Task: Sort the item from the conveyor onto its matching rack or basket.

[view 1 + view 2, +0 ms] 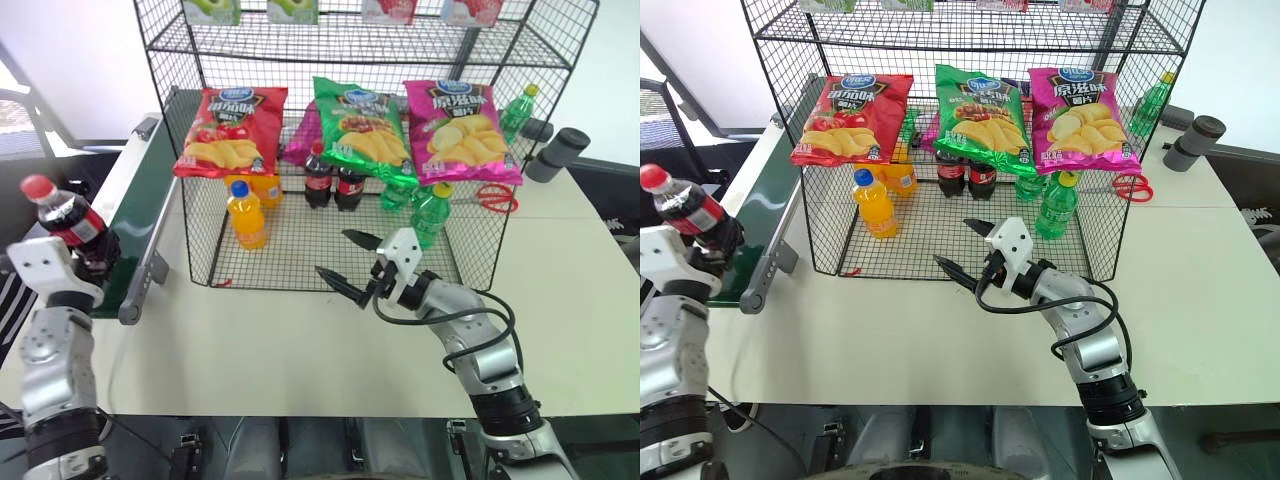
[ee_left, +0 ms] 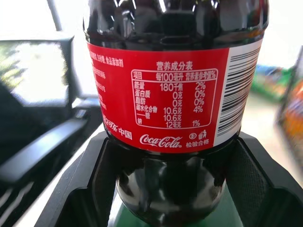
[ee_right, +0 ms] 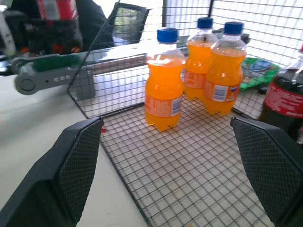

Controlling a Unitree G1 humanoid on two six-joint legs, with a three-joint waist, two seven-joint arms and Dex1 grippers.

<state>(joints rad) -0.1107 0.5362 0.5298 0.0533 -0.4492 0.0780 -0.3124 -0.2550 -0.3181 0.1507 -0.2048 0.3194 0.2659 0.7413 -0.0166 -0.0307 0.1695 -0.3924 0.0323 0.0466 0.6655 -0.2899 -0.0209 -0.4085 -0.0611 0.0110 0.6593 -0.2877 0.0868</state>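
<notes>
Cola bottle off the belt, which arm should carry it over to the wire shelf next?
Left. The left claw is already shut on the cola bottle beside the belt. The right claw hangs open and empty before the wire shelf.

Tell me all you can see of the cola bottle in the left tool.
The cola bottle is small clear plastic, filled with dark brown drink, with a red screw cap and a red label carrying white lettering, a nutrition table and a barcode. It tilts slightly, cap leaning away from the rack. The left tool is shut on its lower body, a black finger on either side. It is held above the near end of the conveyor, apart from the belt.
</notes>
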